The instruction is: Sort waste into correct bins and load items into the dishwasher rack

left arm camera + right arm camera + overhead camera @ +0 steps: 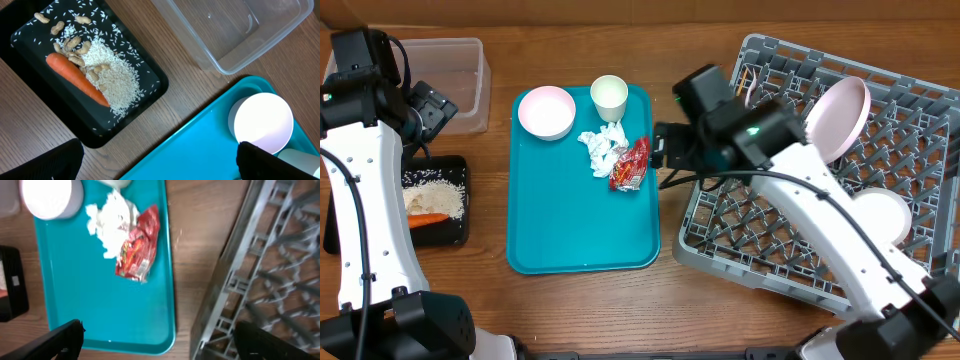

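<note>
On the teal tray (582, 225) lie a small white bowl (547, 110), a white cup (609, 96), crumpled white tissue (601, 148) and a red wrapper (629, 165). The black tray (438, 228) holds a carrot (428, 219), rice and nuts. The clear tub (458, 72) looks empty. The grey rack (790, 240) holds a pale pink plate (840, 118) on edge and a white bowl (880, 215). My left gripper (160, 165) is open and empty between the black tray (30, 90) and the bowl (263, 122). My right gripper (160, 340) is open and empty over the gap between the teal tray and the rack (270, 280), near the wrapper (137, 245) and tissue (112, 220).
The teal tray (200, 150) sits between the bins and the rack. The carrot (75, 75), nuts and rice show in the left wrist view, with the tub (235, 35) behind. Bare wood lies in front of the tray.
</note>
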Robot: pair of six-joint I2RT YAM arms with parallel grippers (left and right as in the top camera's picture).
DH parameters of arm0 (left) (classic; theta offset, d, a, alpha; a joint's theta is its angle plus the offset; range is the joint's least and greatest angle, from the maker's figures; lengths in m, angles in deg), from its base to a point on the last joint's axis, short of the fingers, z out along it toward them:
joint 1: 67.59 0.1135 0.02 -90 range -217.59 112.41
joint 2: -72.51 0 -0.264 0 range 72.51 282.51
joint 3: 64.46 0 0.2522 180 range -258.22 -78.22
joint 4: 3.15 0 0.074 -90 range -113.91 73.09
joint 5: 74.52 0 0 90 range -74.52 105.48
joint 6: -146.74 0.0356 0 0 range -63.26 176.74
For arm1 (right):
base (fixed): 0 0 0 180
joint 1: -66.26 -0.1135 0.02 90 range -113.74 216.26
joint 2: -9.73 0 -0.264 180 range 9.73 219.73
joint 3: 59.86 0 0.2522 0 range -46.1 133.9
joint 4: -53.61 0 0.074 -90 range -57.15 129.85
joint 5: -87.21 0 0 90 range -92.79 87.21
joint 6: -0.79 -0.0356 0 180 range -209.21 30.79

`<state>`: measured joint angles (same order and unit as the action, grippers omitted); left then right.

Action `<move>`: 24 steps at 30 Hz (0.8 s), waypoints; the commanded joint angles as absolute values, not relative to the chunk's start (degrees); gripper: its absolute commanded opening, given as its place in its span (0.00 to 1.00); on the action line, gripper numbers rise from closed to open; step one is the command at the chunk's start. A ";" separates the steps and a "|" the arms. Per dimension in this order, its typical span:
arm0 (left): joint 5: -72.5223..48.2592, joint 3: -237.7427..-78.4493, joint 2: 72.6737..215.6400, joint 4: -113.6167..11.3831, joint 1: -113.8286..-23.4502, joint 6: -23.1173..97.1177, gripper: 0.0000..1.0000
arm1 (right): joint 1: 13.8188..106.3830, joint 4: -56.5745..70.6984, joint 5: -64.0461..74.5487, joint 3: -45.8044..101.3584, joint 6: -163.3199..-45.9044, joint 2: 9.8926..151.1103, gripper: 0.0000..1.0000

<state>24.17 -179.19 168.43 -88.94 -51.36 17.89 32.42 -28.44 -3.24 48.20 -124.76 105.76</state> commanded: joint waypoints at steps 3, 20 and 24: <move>24.89 -178.97 168.63 -88.87 -51.54 18.15 1.00 | 32.03 -31.00 -6.69 48.01 -137.11 113.69 1.00; 24.89 -178.97 168.63 -88.87 -51.54 18.15 1.00 | 31.70 -35.26 -10.06 47.92 -139.17 120.64 0.76; 24.89 -178.97 168.63 -88.87 -51.54 18.15 1.00 | 31.26 -34.81 -10.04 47.02 -139.47 121.14 0.75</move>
<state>24.17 -179.19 168.43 -88.94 -51.36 17.89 31.89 -35.20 -9.14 47.92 -138.73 120.20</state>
